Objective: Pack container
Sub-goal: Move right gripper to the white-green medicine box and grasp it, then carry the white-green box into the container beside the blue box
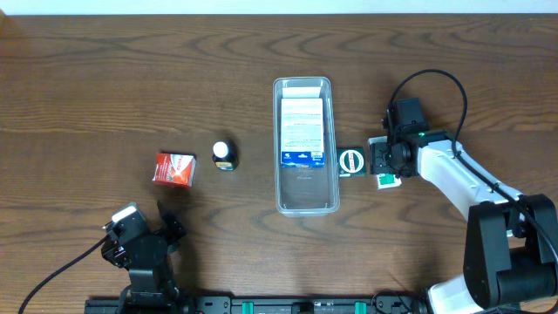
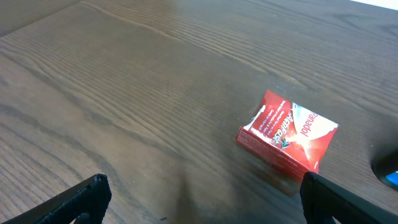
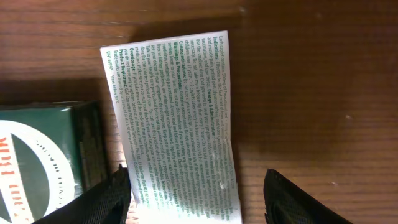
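Note:
The clear plastic container (image 1: 304, 196) lies lengthwise at the table's middle, with a white and blue box (image 1: 302, 131) inside its far half. My right gripper (image 1: 384, 164) is open and hangs over a white box with green print (image 3: 171, 118), its fingers on either side of it. A dark green box (image 1: 350, 162) with a white round mark lies between that box and the container; it also shows in the right wrist view (image 3: 43, 162). My left gripper (image 1: 166, 228) is open and empty near the front left, in front of a red box (image 1: 174, 168), which also shows in the left wrist view (image 2: 287, 138).
A small dark bottle with a white cap (image 1: 224, 155) stands between the red box and the container. The table is dark wood.

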